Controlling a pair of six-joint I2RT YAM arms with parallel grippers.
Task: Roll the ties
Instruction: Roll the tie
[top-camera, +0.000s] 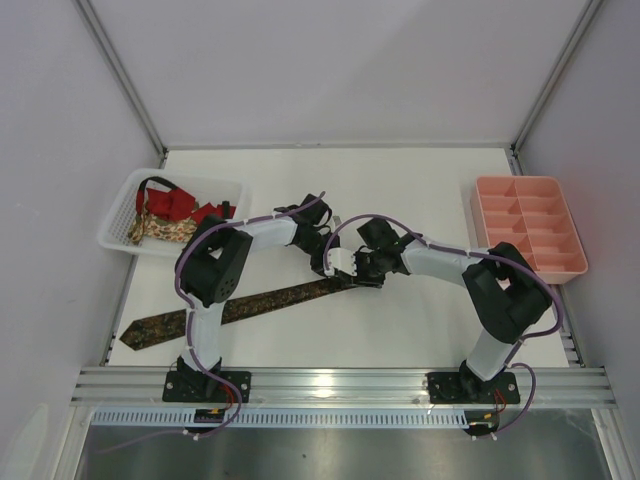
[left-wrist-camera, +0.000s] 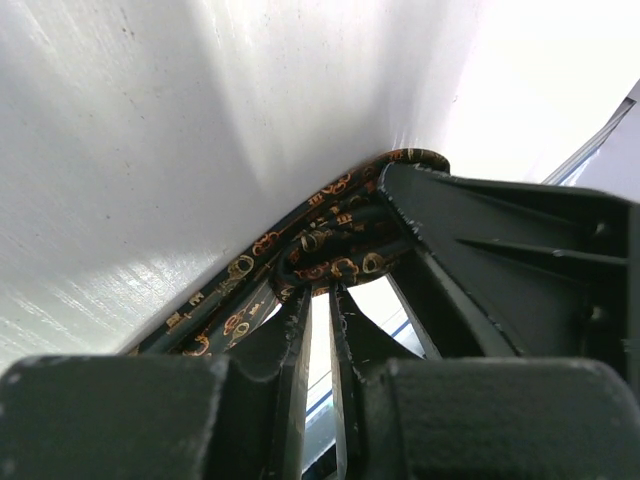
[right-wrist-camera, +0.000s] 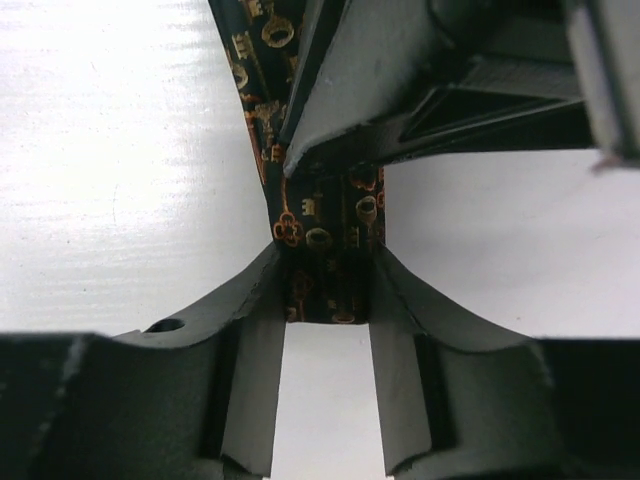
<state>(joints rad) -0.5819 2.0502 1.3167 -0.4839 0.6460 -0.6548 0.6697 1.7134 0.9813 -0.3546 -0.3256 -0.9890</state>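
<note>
A dark brown tie (top-camera: 250, 303) with a reddish-gold pattern lies diagonally across the table, its wide pointed end at the near left. Its narrow end reaches the middle, where both grippers meet. My right gripper (top-camera: 358, 275) (right-wrist-camera: 328, 270) is partly open at that end, and the tie (right-wrist-camera: 320, 225) shows between its fingertips. My left gripper (top-camera: 335, 268) (left-wrist-camera: 320, 295) stands open by a narrow slit, with light showing between the fingers. The folded tie end (left-wrist-camera: 330, 250) sits just past its tips. In the right wrist view a left finger (right-wrist-camera: 340, 90) rests over the tie.
A white mesh basket (top-camera: 115, 225) at the back left holds a red tie (top-camera: 180, 203) and a beige floral tie (top-camera: 160, 230). A pink compartment tray (top-camera: 528, 225) stands at the right edge. White walls enclose three sides.
</note>
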